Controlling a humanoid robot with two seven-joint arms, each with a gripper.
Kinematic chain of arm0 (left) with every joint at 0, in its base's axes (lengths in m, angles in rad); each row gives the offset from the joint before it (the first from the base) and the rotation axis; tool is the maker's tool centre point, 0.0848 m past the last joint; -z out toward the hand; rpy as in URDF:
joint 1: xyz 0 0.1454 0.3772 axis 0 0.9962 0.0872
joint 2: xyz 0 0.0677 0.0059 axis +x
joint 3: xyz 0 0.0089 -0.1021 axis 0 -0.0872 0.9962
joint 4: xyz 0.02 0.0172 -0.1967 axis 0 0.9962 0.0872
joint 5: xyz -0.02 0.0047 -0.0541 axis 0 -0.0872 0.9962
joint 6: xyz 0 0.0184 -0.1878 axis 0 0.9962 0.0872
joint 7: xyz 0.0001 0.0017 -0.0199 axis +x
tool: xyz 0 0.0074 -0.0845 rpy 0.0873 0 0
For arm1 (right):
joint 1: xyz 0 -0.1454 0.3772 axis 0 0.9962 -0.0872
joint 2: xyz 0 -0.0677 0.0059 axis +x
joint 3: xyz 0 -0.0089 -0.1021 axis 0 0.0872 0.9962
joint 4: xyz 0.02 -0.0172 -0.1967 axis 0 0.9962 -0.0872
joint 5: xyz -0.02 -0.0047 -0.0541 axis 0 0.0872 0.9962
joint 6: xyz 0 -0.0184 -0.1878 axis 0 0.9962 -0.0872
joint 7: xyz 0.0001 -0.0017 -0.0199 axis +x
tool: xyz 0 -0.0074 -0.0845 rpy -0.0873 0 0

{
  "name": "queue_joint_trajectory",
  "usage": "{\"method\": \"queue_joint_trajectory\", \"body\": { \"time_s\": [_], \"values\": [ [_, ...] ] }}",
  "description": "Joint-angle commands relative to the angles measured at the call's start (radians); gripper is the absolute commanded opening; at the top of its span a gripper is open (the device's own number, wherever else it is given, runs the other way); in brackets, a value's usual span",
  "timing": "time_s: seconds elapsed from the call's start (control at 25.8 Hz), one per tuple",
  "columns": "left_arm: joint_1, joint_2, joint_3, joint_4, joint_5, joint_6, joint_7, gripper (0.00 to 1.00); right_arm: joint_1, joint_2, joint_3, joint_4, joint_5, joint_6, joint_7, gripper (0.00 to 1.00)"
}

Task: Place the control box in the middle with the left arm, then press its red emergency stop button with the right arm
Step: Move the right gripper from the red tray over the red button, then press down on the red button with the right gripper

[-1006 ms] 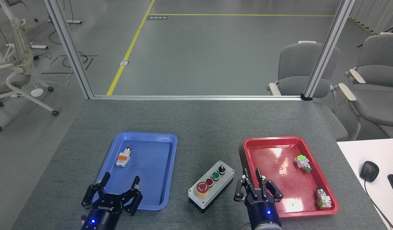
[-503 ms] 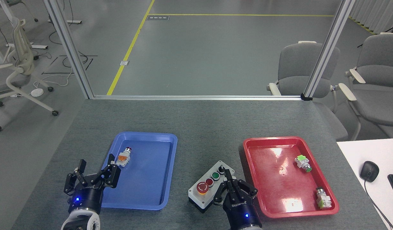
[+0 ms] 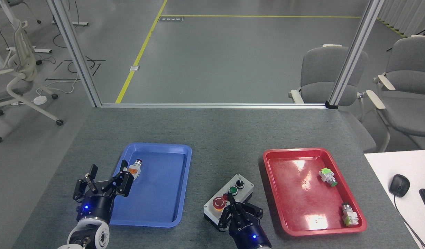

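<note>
Right gripper [image 3: 231, 198]: positioned at the near edge of the table [image 3: 212, 128], above the control box [image 3: 228, 201]. Its fingers are drawn together to a point, with nothing between them; the tip lies just beside the red emergency stop button [image 3: 219, 203], over the small red button. Whether the tip touches the box cannot be determined.

Control box: rests on the table between the two trays, set at an angle. The emergency stop button is at the near-left end; the green button [image 3: 233, 190] and black knob [image 3: 239, 183] follow toward the far right.

Left gripper [image 3: 108, 177]: fingers spread apart and empty, at the near-left corner of the blue tray [image 3: 157, 183].

Blue tray: contains one orange-and-white push-button [image 3: 134, 170].

Red tray [image 3: 312, 190]: contains two loose push-buttons [image 3: 328, 176].
</note>
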Motion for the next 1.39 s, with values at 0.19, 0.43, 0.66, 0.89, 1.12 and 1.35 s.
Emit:
{"method": "queue_joint_trajectory", "body": {
  "time_s": [0.19, 0.43, 0.66, 0.89, 1.12, 1.35],
  "values": [
    [-0.023, 0.012, 0.000, 0.001, 0.001, -0.016, 0.002, 0.99, -0.021, 0.008, 0.011, 0.092, 0.003, -0.010, -0.011, 0.00],
    [-0.014, -0.024, 0.003, -0.001, 0.000, -0.048, -0.001, 0.99, -0.021, 0.011, 0.006, 0.099, -0.001, -0.021, -0.011, 0.00],
    [-0.026, 0.004, 0.003, -0.003, -0.005, -0.101, -0.007, 0.99, -0.022, 0.016, 0.006, 0.101, 0.002, -0.023, -0.006, 0.00],
    [-0.019, 0.002, 0.006, -0.012, -0.003, -0.101, -0.007, 0.99, -0.019, 0.017, 0.003, 0.072, -0.004, -0.027, -0.015, 0.00],
    [-0.017, 0.002, 0.006, -0.013, -0.003, -0.102, -0.007, 0.99, -0.022, 0.016, -0.008, 0.009, -0.006, 0.028, -0.058, 0.26],
    [-0.005, 0.002, 0.008, -0.030, -0.003, -0.101, -0.009, 0.99, -0.001, 0.005, -0.103, -0.043, -0.024, 0.022, -0.089, 0.97]
  ]
}}
